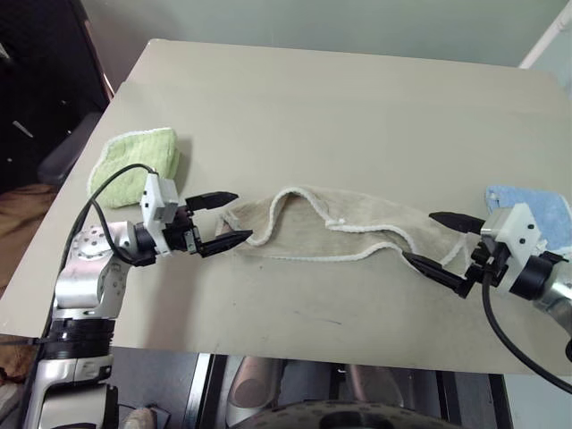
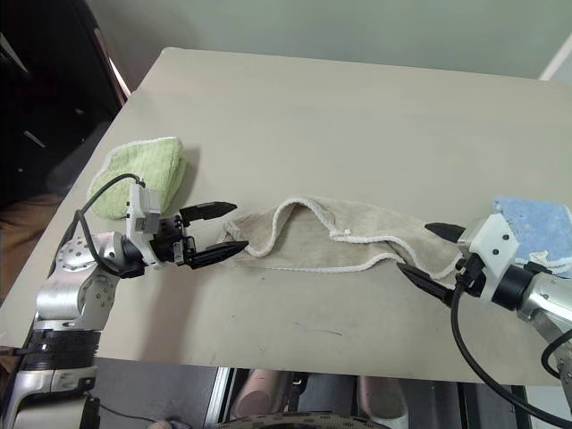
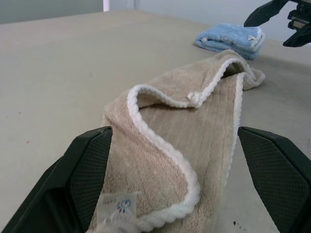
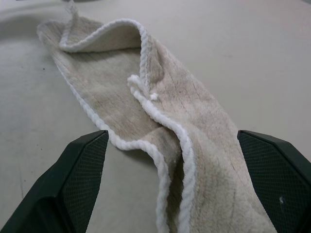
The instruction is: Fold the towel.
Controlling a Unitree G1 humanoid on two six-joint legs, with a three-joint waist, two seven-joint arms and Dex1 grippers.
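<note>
The beige towel [image 1: 344,231] with white corded edging lies on the table as a long, loosely folded strip running left to right. A small white loop [image 1: 340,222] sits near its middle. My left gripper [image 1: 243,215] is open at the towel's left end, its two black fingers either side of that end [image 3: 160,194]. A small printed tag [image 3: 119,206] shows there. My right gripper [image 1: 418,236] is open at the towel's right end, where the cloth [image 4: 194,165] lies between its fingers. Neither gripper has hold of the towel.
A light green cloth [image 1: 136,161] lies bunched near the table's left edge, behind my left arm. A folded light blue cloth [image 1: 536,210] sits at the right edge, behind my right gripper. The tan table [image 1: 340,107] stretches away bare behind the towel.
</note>
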